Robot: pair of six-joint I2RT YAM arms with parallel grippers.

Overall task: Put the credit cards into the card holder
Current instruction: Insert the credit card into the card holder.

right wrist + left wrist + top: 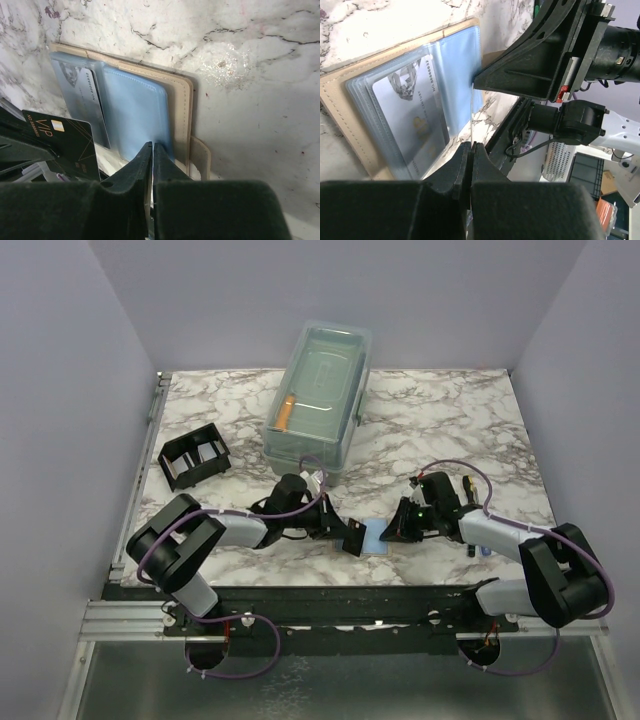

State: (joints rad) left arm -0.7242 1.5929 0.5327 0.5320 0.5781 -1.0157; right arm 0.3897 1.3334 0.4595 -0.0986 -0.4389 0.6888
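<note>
A dark grey card (60, 142) marked VIP is pinched on edge in my left gripper (471, 145), which is shut on it; in the left wrist view it shows only as a thin line (471, 115). A light blue card (410, 120) sits inside a clear sleeve of an open tan wallet (182, 100) lying on the table. My right gripper (153, 145) is closed on the edge of the wallet's empty blue sleeve (135, 110). Both grippers meet over the wallet near the front edge (375, 538). The black open box (195, 458) stands far left, apart from both arms.
A large clear lidded box (320, 400) with an orange item inside stands at the back middle. The marble table (450, 420) ends at purple walls on both sides. The right arm's cable loops above its wrist (470, 475).
</note>
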